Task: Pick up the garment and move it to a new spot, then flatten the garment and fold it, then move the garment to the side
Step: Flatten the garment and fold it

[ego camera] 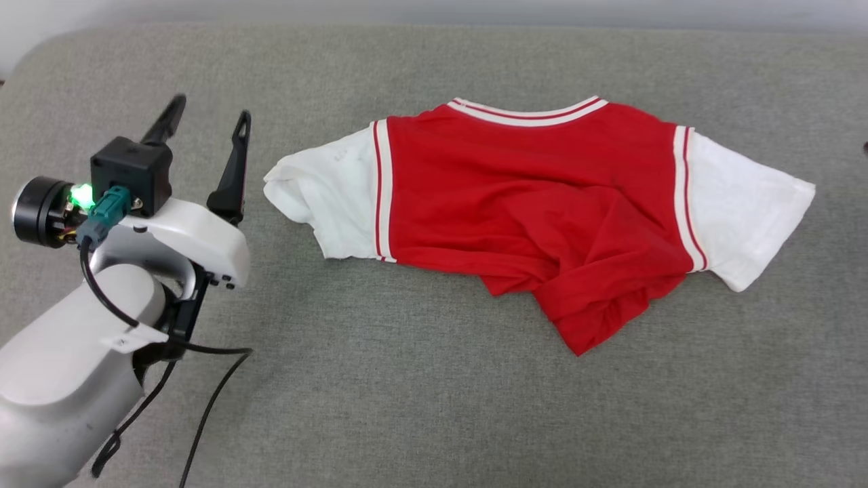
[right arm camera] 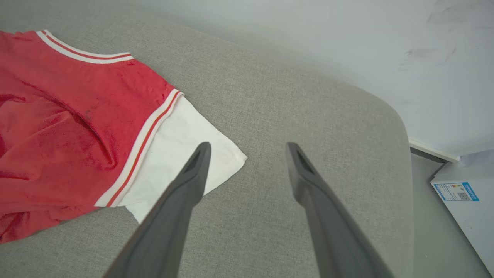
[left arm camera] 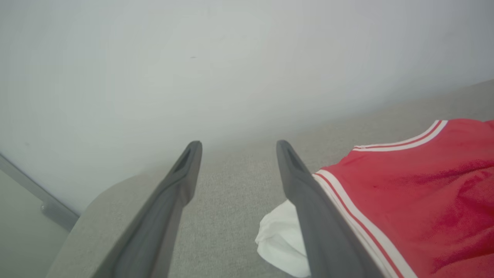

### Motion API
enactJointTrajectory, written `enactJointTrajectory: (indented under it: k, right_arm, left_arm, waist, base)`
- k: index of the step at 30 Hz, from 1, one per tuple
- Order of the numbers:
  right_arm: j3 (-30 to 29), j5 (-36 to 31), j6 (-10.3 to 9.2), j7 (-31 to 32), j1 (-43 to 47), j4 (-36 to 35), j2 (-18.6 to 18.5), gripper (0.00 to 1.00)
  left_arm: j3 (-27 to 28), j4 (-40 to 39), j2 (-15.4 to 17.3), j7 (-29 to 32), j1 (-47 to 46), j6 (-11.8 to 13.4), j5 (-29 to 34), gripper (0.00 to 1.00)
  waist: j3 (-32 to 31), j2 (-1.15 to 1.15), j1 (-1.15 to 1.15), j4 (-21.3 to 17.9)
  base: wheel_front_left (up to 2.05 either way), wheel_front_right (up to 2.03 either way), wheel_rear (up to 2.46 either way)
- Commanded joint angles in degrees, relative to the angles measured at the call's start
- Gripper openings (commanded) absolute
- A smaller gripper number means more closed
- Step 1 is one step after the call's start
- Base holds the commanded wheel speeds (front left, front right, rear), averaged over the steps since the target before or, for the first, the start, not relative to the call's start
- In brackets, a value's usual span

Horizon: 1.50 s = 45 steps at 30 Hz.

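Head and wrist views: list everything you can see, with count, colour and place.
T-shirt: one, red with white sleeves and striped trim, lying on the cushion, hem bunched.
Cushion: one, grey, under the T-shirt.
Wall: one, pale, behind the cushion.
Box: one, white with a blue label, beside the cushion's right end.
Left gripper: one, dark fingers, open, left of the T-shirt, apart from it.
Right gripper: one, dark fingers, open, by the right sleeve.
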Motion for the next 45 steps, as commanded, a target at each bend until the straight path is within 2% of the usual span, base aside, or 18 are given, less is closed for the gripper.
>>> enactJointTrajectory:
  k: [1, 3, 7, 12, 17, 26, 27, 28, 29, 32, 33, 36, 41, 45]
  right_arm:
    - [0.7, 1.2, -0.08, 3.0, -1.9, 1.1, -1.3, 1.0]
    - [1.6, 3.1, -0.07, 7.5, -3.5, 2.7, -2.3, 1.0]
    - [2.2, 4.8, -0.07, 14.6, -7.1, 6.0, -3.2, 1.0]
    - [2.3, 3.8, -0.07, 18.9, -10.6, 9.9, -2.3, 1.0]
    - [2.9, 2.4, -0.07, 19.1, -11.6, 12.8, -1.0, 1.0]
    - [8.6, 4.5, 0.03, 17.9, -4.8, 16.7, 1.9, 1.0]
    - [9.0, 4.6, 0.04, 16.9, -4.8, 16.6, 1.9, 0.92]
    - [9.3, 4.2, 0.03, 15.2, -5.1, 16.2, 1.4, 0.18]
    - [9.7, 3.7, 0.03, 13.7, -5.5, 15.9, 0.8, 0.0]
    - [9.4, 3.4, -0.06, 8.4, -7.7, 15.6, -0.1, 0.0]
    - [9.4, 3.4, -0.06, 8.4, -7.7, 15.6, -0.1, 0.0]
    - [10.1, 3.7, -0.08, 3.6, -9.3, 14.0, -1.3, 0.0]
    - [11.9, 5.3, -0.07, -1.6, -9.3, 10.9, -3.3, 0.0]
    - [12.9, 6.3, -0.08, -4.1, -8.2, 7.6, -5.4, 0.0]
  left_arm:
    - [2.6, -1.8, -0.9, -0.4, 1.5, 1.5, 2.3, 1.0]
    - [6.3, -4.0, -2.2, -0.3, 4.0, 3.0, 5.2, 1.0]
    - [13.1, -7.2, -4.8, -0.3, 8.5, 3.6, 10.4, 1.0]
    - [19.1, -8.4, -8.0, -0.3, 12.8, 1.4, 15.1, 1.0]
    - [23.1, -7.6, -10.6, -0.3, 14.0, -1.4, 18.2, 1.0]
    - [28.7, -5.4, -14.3, -0.3, 14.6, -5.6, 22.9, 1.0]
    - [29.2, -5.1, -14.6, -0.3, 14.7, -6.0, 23.3, 1.0]
    - [29.6, -4.8, -14.9, -0.3, 14.7, -6.4, 23.7, 1.0]
    - [30.1, -4.4, -15.1, -0.3, 14.7, -6.8, 24.0, 1.0]
    - [31.2, -3.5, -15.4, -0.3, 14.3, -8.3, 24.9, 1.0]
    - [31.2, -3.5, -15.4, -0.3, 14.3, -8.3, 24.9, 1.0]
    - [32.2, -2.5, -15.5, -0.3, 12.9, -10.3, 24.8, 1.0]
    - [31.9, 0.1, -14.1, 0.6, 10.0, -13.7, 24.4, 1.0]
    - [30.8, 1.6, -12.5, 4.1, 6.2, -16.5, 24.2, 1.0]
  waist:
    - [1.5, 0.0, 0.0, 1.1]
    - [2.7, 0.0, 0.0, 1.9]
    - [5.3, 0.0, 0.0, 3.2]
    - [8.5, 0.0, 0.0, 4.4]
    - [11.3, 0.0, 0.0, 5.4]
    - [12.8, 0.0, 0.0, 5.2]
    - [12.8, 0.0, 0.0, 5.0]
    - [12.7, 0.0, 0.0, 4.8]
    - [12.5, 0.0, 0.0, 4.6]
    - [11.8, 0.0, 0.0, 4.0]
    - [11.8, 0.0, 0.0, 4.0]
    - [10.4, 0.0, 0.0, 3.2]
    - [7.8, 0.0, 0.0, 1.7]
    - [6.4, 0.0, 0.0, 0.4]
  base:
    - [0.0, 0.0, 0.0]
    - [0.0, 0.0, 0.0]
    - [0.0, 0.0, 0.0]
    - [0.0, 0.0, 0.0]
    - [0.0, 0.0, 0.0]
    - [0.0, 0.0, 0.0]
    - [0.0, 0.0, 0.0]
    - [0.0, 0.0, 0.0]
    - [0.0, 0.0, 0.0]
    - [0.0, 0.0, 0.0]
    - [0.0, 0.0, 0.0]
    - [0.0, 0.0, 0.0]
    - [0.0, 0.0, 0.0]
    - [0.0, 0.0, 0.0]
